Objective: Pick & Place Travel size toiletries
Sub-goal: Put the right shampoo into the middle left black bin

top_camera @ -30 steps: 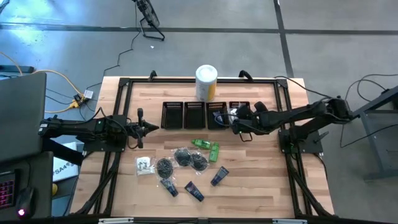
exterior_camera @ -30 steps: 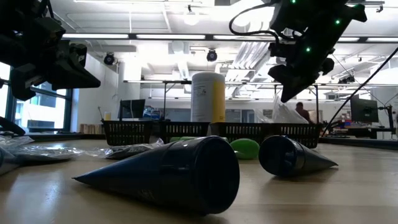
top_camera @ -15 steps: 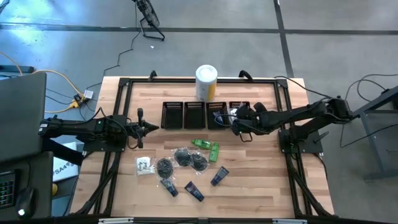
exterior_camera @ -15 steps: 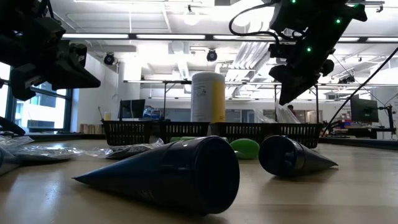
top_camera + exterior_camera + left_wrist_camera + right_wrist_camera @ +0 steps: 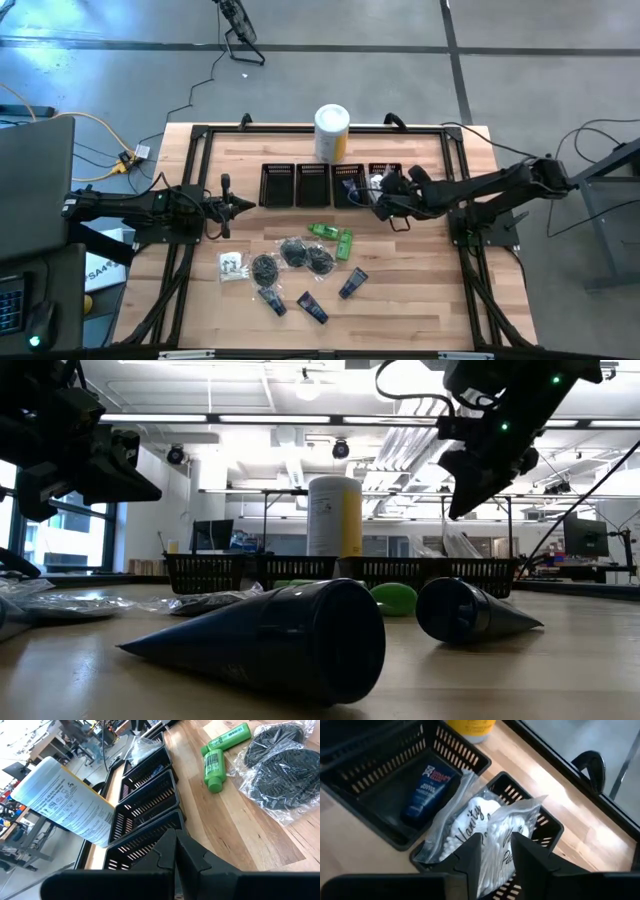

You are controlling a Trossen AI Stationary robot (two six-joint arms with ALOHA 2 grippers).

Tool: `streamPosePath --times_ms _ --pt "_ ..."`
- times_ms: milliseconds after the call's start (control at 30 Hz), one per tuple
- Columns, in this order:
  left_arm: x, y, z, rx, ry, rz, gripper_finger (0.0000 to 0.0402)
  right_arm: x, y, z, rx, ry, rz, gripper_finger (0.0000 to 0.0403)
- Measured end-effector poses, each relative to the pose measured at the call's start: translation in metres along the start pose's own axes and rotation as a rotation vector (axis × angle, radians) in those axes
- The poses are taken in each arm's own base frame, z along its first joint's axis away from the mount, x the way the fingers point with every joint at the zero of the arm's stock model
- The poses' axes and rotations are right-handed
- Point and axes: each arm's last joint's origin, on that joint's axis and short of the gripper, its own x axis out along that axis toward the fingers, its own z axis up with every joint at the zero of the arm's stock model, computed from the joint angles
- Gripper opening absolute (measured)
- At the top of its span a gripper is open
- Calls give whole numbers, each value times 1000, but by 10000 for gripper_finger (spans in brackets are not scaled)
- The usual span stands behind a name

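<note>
Room: workshop w/ ceiling lights and desks behind the wooden table [image 5: 420, 300] I'm running.
Bins: four black mesh bins [image 5: 330, 184] in a row, near the white-and-yellow canister [image 5: 331, 132].
R gripper [image 5: 496, 851]: I see it just above the rightmost bin [image 5: 540, 827], fingers parted a bit, nothing between them. In the low view it hangs well above the table [image 5: 470, 485].
Sachet: clear sachet of cotton swabs [image 5: 485, 832] sits in that bin, right under and ahead of my R jaws, sticking up over the rim; not gripped.
Blue tube [image 5: 427, 787]: lies in the next bin [image 5: 380, 780], just beyond and to one side of the R jaws.
L gripper [image 5: 175, 851]: I've got it parked at the table's left side, jaws closed, empty, pointing along the bin row.
Green bottles [image 5: 220, 752]: two, touching, on the wood well ahead of the L jaws.
Black bagged bundles [image 5: 280, 767]: beside the green ones, nearer to the L jaws.
Rest: dark blue tubes [image 5: 352, 283] and a white sachet [image 5: 231, 266] lie on the table's near part, well apart from both jaws.
</note>
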Motion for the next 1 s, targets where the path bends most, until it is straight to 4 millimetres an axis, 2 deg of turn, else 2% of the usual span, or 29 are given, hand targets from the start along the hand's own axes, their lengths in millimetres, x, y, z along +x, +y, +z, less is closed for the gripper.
streamPosePath --times_ms 367,1000 --pt "0 0 0 0 0 0 1 -25 -6 3 10 -102 57 75" --pt "0 0 0 0 0 0 1 -72 -1 13 -11 -317 334 70"
